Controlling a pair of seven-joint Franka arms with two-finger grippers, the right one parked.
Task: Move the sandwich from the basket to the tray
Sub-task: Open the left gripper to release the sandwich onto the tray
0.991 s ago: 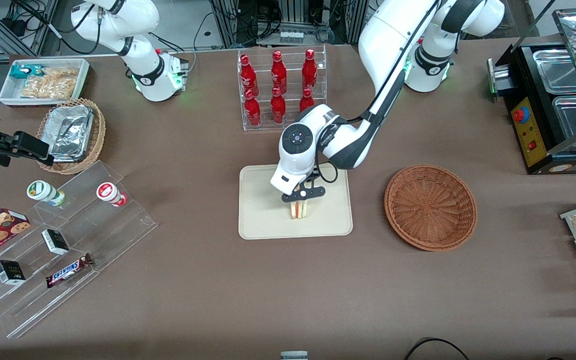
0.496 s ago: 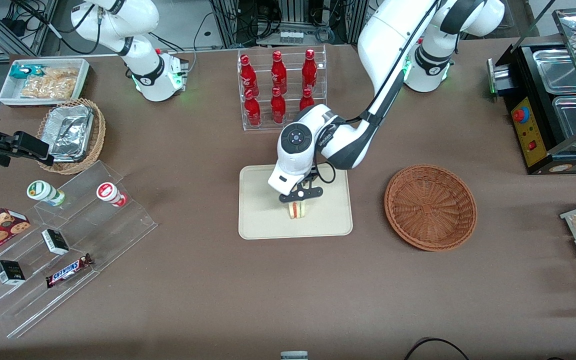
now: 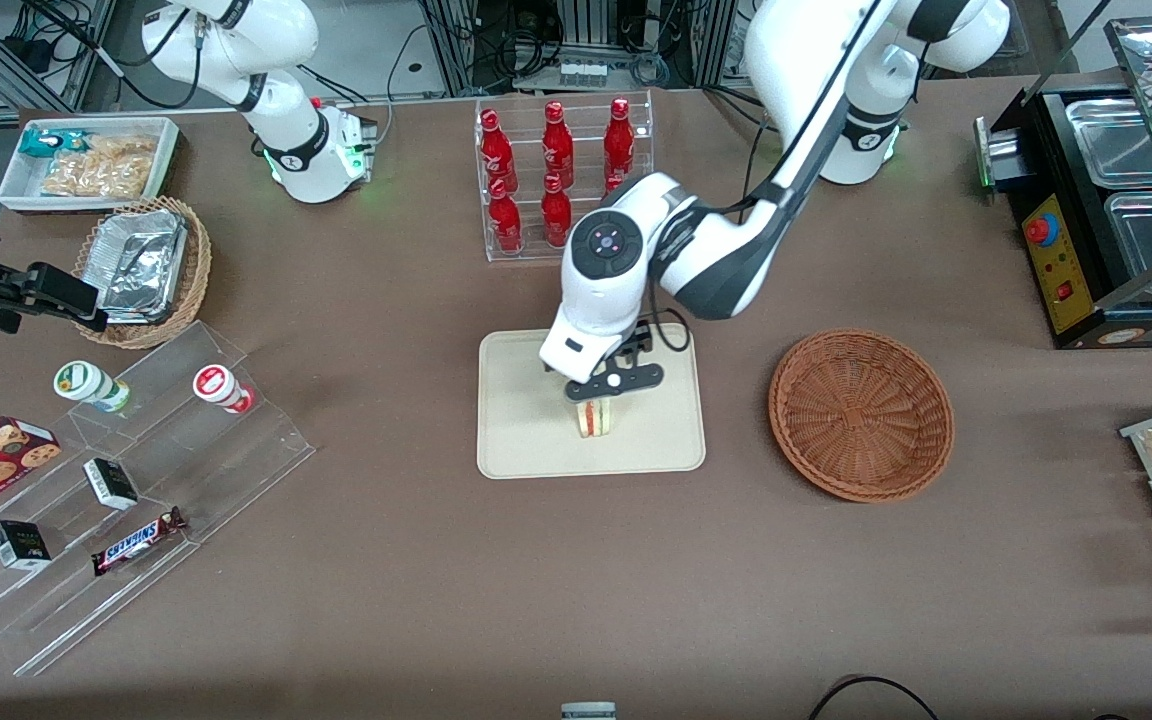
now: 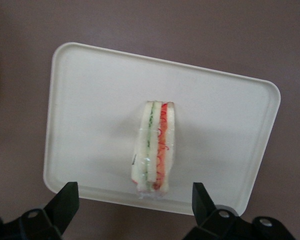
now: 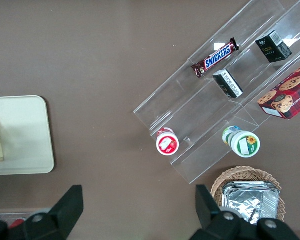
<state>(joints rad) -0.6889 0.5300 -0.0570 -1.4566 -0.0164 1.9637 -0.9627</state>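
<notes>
Sandwich: the small triangular wedge of pale white bread with red, orange and green filling layers (image 3: 594, 418) is standing on edge on the flat rectangular cream-beige tray with a low raised rim (image 3: 521, 440), cut edge facing up toward the wrist camera (image 4: 154, 150). It looks wrapped in clear film.

Tray: it is lying on the brown table (image 3: 436, 600), between the acrylic rack of red bottles (image 3: 561, 175) and the front camera; the sandwich is sitting well inside its rim (image 4: 260, 150).

Basket: the round, shallow, reddish-brown woven wicker basket (image 3: 861, 412) is sitting beside the tray, toward the working arm's end of the table, with nothing in it.

End effector: the left arm's two-finger end effector (image 3: 604, 385) is hovering well above the sandwich, released, its fingers (image 4: 65, 202) spread wide to either side of the wedge and touching nothing.

Task progress: judging by the layout, the placement appears done; the sandwich is in the tray and free of the arm.

Handling, weight: probably very light.

Handling, stiffness: soft and compressible; a firm squeeze would likely crush the bread and push out the filling.

Handling, surface: the film is likely slippery, so some slip is to be expected.

Handling, stability: the wedge is balancing on a narrow edge and may tip if nudged.

Grasp site: across the two flat bread faces, mid-height, with light closing force.
</notes>
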